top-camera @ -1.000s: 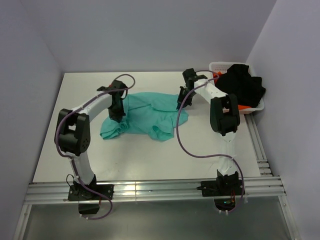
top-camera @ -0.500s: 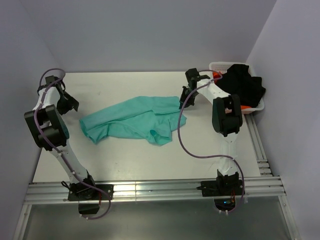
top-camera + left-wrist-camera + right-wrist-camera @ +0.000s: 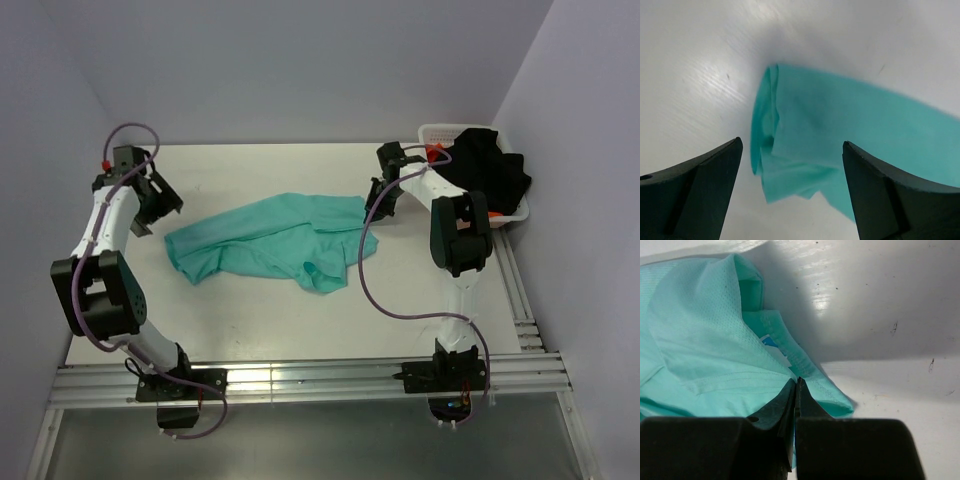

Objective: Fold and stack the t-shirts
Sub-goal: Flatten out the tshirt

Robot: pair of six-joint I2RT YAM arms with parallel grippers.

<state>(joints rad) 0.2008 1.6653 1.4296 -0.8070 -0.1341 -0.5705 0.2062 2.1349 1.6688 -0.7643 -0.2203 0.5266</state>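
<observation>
A teal t-shirt (image 3: 268, 238) lies crumpled and stretched out sideways in the middle of the white table (image 3: 250, 320). My left gripper (image 3: 158, 212) hovers open just off the shirt's left end, holding nothing. In the left wrist view the bunched left end of the t-shirt (image 3: 805, 135) shows below and between the spread fingers (image 3: 700, 190) of the left gripper (image 3: 792, 144). My right gripper (image 3: 378, 196) is shut on the shirt's right edge. The right wrist view shows the right gripper (image 3: 797, 382) pinching a fold of the t-shirt (image 3: 710, 340) near the collar label.
A white basket (image 3: 435, 133) stands at the back right corner, holding a black garment (image 3: 485, 170) and something orange (image 3: 488, 214) under it. Walls close off the table at the left, back and right. A metal rail (image 3: 300, 378) runs along the near edge.
The left gripper pulled the shirt's left end out to the left, opened and let go. It now hovers beside that end. The right gripper has kept its hold and barely moved.
</observation>
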